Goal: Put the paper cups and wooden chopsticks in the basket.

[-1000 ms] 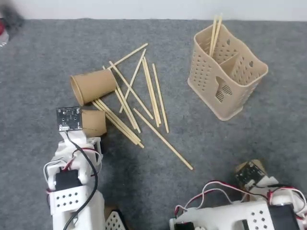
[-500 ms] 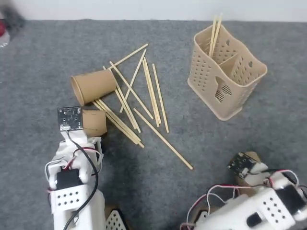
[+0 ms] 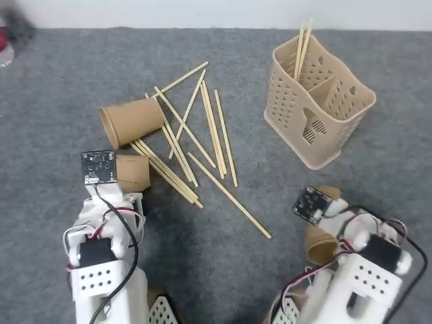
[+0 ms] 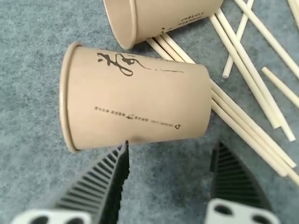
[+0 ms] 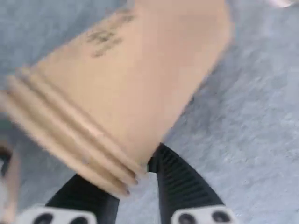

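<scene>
A brown paper cup [image 4: 135,107] lies on its side on the grey carpet, just ahead of my open left gripper [image 4: 170,161], whose fingers do not touch it. A second cup [image 3: 131,121] lies beyond it, resting on several wooden chopsticks [image 3: 202,135] scattered across the middle. My right gripper [image 5: 147,170] is shut on the rim of a stack of paper cups [image 5: 126,93], which sits at the lower right [image 3: 318,241] in the high view. The beige basket [image 3: 337,121] stands upright at the back right, with two chopsticks [image 3: 302,47] standing in it.
One long chopstick [image 3: 229,196] lies diagonally between the pile and the right arm. The carpet ends at a white wall along the back. Bare carpet lies between the right arm and the basket.
The right arm has swung up and to the left with the cup stack, away from the lower right corner and nearer the basket. The left arm and the cups by it have stayed put.
</scene>
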